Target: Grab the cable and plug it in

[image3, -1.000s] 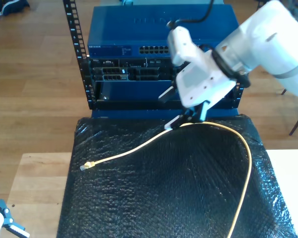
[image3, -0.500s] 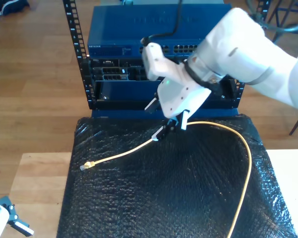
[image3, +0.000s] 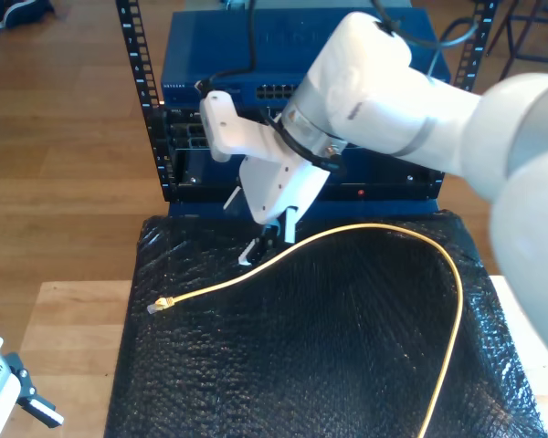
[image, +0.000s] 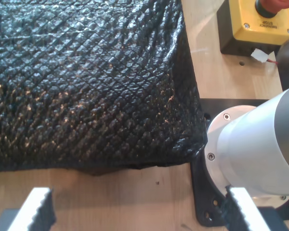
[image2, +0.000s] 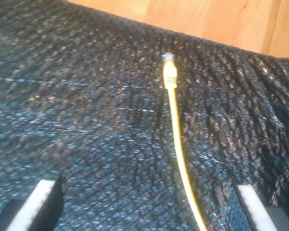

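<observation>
- Landmark: black bubble-wrap mat (image3: 329, 356) covering most of the tabletop (image3: 68, 319).
- Cable (image3: 365, 233), thin and yellow, lies loose on the mat; it arcs from the mat's near edge at the exterior view's right, up toward the rack side of the mat, then runs down to the mat's edge at the exterior view's left.
- Cable plug (image3: 157, 307) rests on the mat just inside that edge; nothing grips it.
- In the second wrist view the cable (image2: 179, 154) runs between the two jaw tips and ends at the plug (image2: 169, 68), flat on the mat (image2: 86, 120).
- My second gripper (image3: 265, 245) hangs over the mat's rack-side edge, just beside the cable's rising stretch; I can't tell whether it touches the cable. Jaws wide apart, holding nothing.
- My second gripper (image2: 149, 207): both jaw tips show with mat and cable between them.
- My first gripper (image: 139, 211): jaws spread wide, nothing between them, over bare wood tabletop (image: 135, 192) just off a corner of the mat (image: 86, 82).
- White arm base (image: 260, 144) stands on a black plate beside that mat corner.
- Yellow emergency-stop box (image: 262, 19) sits on the tabletop, off the mat, beyond the arm base.
- Blue network switch (image3: 256, 55) on a rack (image3: 142, 100) stands behind the mat's far edge.
</observation>
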You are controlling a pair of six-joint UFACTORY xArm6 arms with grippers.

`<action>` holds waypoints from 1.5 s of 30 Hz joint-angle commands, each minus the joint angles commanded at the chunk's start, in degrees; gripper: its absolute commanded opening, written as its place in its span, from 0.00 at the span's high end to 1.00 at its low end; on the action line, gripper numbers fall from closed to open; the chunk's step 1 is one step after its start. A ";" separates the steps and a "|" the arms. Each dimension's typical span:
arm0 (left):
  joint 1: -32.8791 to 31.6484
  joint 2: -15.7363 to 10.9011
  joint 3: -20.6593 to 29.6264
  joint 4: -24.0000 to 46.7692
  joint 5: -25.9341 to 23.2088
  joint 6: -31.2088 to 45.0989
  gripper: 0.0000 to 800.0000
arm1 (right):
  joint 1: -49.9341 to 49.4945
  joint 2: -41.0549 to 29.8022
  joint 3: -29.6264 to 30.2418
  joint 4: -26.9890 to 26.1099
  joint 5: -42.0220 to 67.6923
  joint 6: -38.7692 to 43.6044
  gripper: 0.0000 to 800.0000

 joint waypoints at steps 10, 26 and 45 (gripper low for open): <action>0.09 0.18 0.09 0.00 0.00 -0.35 0.00 | 4.66 5.54 -5.10 -4.48 0.00 4.40 0.01; 0.00 0.53 0.18 0.00 -0.18 -0.97 0.00 | 9.49 10.02 -7.56 -13.54 -1.67 10.02 0.01; -0.09 0.97 0.09 -0.44 -0.26 -1.49 0.00 | 13.01 15.82 -12.13 -19.78 -3.25 12.75 0.04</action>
